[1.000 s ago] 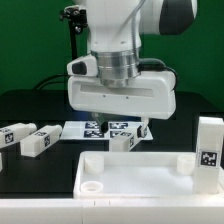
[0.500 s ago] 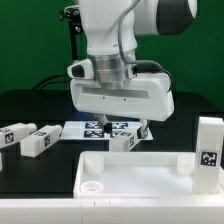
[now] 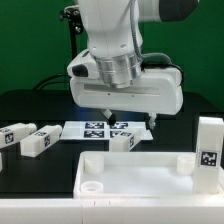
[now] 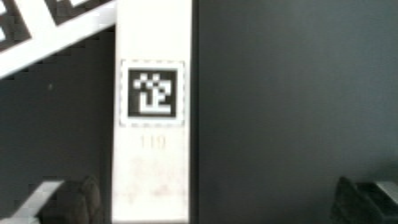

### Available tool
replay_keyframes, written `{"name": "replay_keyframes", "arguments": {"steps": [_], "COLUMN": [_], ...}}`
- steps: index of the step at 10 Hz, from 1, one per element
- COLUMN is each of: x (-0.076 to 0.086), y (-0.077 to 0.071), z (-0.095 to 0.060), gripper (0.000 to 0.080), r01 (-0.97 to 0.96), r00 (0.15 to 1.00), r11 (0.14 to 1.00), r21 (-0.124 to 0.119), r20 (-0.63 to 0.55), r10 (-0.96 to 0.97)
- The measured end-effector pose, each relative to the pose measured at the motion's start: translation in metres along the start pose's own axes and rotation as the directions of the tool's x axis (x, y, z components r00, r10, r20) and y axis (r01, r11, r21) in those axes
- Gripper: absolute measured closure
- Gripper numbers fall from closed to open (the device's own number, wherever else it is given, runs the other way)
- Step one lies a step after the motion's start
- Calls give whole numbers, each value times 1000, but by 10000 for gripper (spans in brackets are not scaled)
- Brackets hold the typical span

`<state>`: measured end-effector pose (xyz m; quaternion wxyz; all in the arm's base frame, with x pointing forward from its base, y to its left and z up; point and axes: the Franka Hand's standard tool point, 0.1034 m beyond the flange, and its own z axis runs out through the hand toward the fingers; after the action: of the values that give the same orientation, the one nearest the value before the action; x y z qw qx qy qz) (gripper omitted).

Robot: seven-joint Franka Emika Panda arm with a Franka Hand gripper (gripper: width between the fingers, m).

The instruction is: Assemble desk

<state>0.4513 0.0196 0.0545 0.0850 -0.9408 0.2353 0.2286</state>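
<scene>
**Item: desk, in kit form.**

- **Leg under gripper point(image 4: 153, 150):** We find it lying flat on the black table point(image 3: 40, 108) with its tag face up. It sits at the edge of the marker board point(image 3: 92, 128), just behind the tabletop point(image 3: 140, 172).
- **Long axis:** It is level with the table. In the wrist view it runs straight through the gap between the fingers, so the long sides face the pads. We cannot tell which end carries the peg.
- **Gripper point(image 3: 128, 122):** It hovers above this leg with jaws spread wide, touching nothing.
- **Tabletop:** It lies flat with sockets up, and the near socket point(image 3: 92, 185) is vacant.
- **Upright leg point(image 3: 208, 150):** It stands at the tabletop's edge on the exterior view's right. We cannot tell whether it is seated or merely standing.
- **Leftmost leg point(image 3: 12, 136) and neighbour leg point(image 3: 38, 143):** Both lie loose, well apart from the tabletop.
- **Progress, in our judgement:** At most 1 of 4 legs is fitted, so 3 or 4 remain. The pick-up is not yet begun.
</scene>
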Motion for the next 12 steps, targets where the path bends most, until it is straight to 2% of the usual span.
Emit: {"name": "replay_keyframes", "arguments": {"steps": [1,2,3,4,5,6,9,10,11,12], "x": [3,9,15,18,14,11,14,23,23,24], "y": [2,8,12,12,12,16,27,16,5,0], "z": [0,-1,1,8,13,13,19,21,22,25], "gripper": [151,151,151,151,151,151,151,151,151,151], "r01": [-7,-47,-75,-90,-89,-96,-103,-47,-17,-18], "r00": [999,988,967,948,932,902,818,853,864,872], "r11": [1000,998,996,995,996,995,995,999,999,1000], "r21": [14,45,49,39,28,24,10,23,32,19], "r20": [53,150,246,309,356,424,570,522,504,489], "r10": [6,40,61,73,74,77,79,28,-1,6]}}
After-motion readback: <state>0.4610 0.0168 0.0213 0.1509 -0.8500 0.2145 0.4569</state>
